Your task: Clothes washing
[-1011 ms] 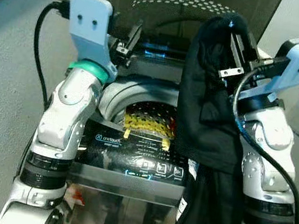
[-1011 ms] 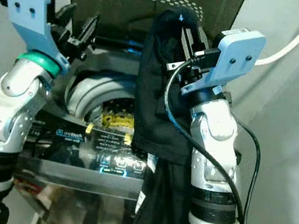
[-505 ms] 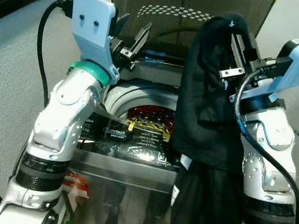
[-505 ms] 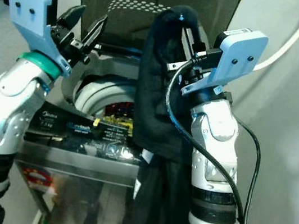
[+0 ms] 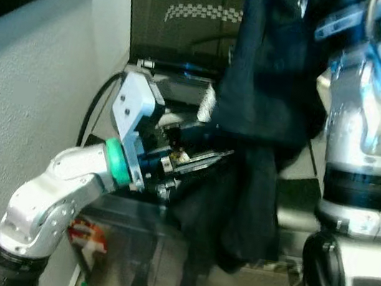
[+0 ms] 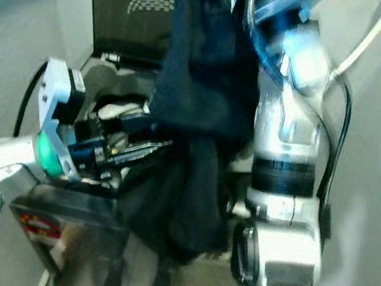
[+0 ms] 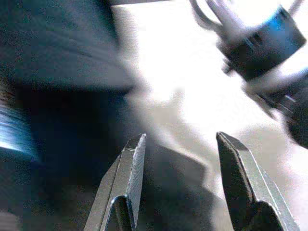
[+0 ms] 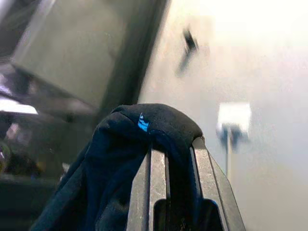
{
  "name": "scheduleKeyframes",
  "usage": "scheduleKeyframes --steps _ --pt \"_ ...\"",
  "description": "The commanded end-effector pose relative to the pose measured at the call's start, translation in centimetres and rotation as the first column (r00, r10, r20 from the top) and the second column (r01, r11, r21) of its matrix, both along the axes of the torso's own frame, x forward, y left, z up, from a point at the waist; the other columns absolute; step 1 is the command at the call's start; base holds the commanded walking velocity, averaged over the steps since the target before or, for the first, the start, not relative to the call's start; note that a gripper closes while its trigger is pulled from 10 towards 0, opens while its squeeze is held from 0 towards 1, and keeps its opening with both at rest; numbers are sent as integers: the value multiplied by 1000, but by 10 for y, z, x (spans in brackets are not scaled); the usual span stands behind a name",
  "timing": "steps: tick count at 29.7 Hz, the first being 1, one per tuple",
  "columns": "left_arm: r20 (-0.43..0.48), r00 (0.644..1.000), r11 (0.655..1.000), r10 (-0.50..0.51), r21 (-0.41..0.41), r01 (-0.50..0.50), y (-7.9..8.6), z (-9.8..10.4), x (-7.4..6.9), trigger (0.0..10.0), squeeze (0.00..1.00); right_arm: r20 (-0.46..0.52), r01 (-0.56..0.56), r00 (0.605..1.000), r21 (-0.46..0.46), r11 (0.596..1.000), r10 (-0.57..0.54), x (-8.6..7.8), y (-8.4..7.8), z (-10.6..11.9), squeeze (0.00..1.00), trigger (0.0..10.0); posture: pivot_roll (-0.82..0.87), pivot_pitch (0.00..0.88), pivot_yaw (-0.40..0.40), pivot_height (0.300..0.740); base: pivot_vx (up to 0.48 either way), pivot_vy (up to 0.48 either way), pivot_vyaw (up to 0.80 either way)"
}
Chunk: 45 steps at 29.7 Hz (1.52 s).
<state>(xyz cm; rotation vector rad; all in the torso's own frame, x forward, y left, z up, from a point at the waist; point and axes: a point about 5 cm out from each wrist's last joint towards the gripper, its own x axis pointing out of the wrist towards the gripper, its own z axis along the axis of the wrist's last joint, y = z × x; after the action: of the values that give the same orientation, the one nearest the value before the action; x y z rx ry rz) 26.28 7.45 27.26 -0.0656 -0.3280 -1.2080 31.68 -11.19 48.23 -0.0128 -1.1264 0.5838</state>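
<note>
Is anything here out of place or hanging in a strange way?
Yes. The black garment is not in the washer; it hangs from the raised right gripper, pinched at one fold, and trails down over the washer's front edge. The left gripper, fingers open, reaches toward its lower part. Nothing looks spilled or broken.
</note>
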Motion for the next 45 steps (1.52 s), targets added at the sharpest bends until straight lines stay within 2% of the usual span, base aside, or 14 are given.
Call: scheduleKeyframes --steps 1,7,8,9,13,15,20,24,31,34,38,41,42,45 --pt "-36 994 995 -103 -19 102 -20 -3 -1 10000 0 69 -55 996 33 998 53 -11 -2 25 0 10000 0 0 35 740 0 0 0" --pt "-43 995 996 -89 -4 89 -43 -10 20 10000 0 143 -163 978 50 985 154 -33 -8 45 0 10000 -24 0 44 740 0 0 0" --pt "-3 997 997 78 -14 -78 -33 4 52 10000 0 154 -148 978 52 988 138 -36 -16 41 0 10000 -42 0 62 740 0 0 0" --pt "24 986 986 166 -17 -165 -24 13 66 10000 0 147 -131 981 53 990 122 -35 -20 38 0 10000 -51 2 72 740 0 0 0" --pt "88 941 945 327 -18 -326 -1 29 86 10000 0 117 -70 991 45 997 64 -25 -28 28 0 10000 -70 8 93 740 0 0 0" --pt "194 811 831 552 -48 -554 48 58 104 10000 0 17 101 995 8 995 -101 0 -39 2 0 10000 -83 22 119 740 0 0 0" --pt "236 768 796 596 -45 -604 68 67 104 10000 0 -38 202 978 -38 979 -203 18 -41 -13 0 10000 -84 26 121 740 0 0 0" --pt "207 812 825 546 34 -564 70 55 112 10000 0 -253 300 910 -142 943 -328 67 0 -58 0 10000 -41 57 102 740 0 0 0" --pt "146 850 857 507 26 -515 51 42 117 10000 0 -384 306 863 -118 945 -328 79 41 -72 0 10000 -13 78 81 740 0 0 0" --pt "121 886 891 447 24 -453 42 27 99 10000 0 -358 188 902 -180 965 -243 73 65 -80 0 10000 9 91 66 740 0 0 0" --pt "96 900 903 425 26 -429 39 18 86 10000 0 -340 160 906 -271 949 -250 73 70 -93 0 10000 11 92 64 740 0 0 0" --pt "50 917 917 397 26 -398 36 8 72 10000 0 -343 171 882 -408 897 -324 80 69 -116 0 10000 10 93 67 740 0 0 0" --pt "31 928 928 371 27 -372 34 3 62 10000 0 -369 174 846 -491 854 -385 86 66 -131 0 10000 10 93 67 740 0 0 0" --pt "19 940 940 341 24 -341 31 0 52 10000 0 -385 185 812 -544 819 -439 91 62 -141 0 10000 7 94 72 740 0 0 0"
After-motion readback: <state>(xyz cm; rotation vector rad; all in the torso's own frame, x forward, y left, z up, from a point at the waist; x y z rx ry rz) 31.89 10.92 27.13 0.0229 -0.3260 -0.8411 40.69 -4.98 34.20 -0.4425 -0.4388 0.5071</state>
